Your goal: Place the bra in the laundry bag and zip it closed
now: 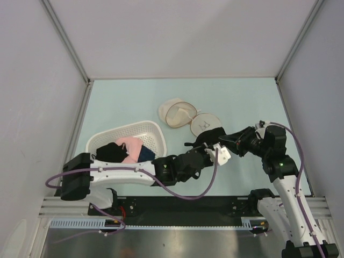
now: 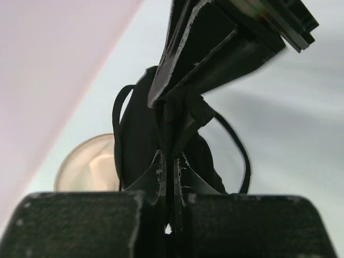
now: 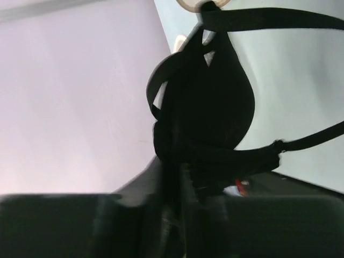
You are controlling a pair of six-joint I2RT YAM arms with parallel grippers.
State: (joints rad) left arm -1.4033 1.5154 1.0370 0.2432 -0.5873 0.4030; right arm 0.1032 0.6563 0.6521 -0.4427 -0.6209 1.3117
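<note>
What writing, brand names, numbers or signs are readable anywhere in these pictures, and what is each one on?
No text here can be read.
Small dark mark on the laundry bag: too small to read.
On the bra and the white basket: no writing shows.

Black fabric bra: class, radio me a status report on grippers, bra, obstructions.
Left gripper shut on black fabric bra. Right gripper opening, bra still between its fingers. Round cream mesh laundry bag lies open just beyond; nothing seen blocking.
</note>
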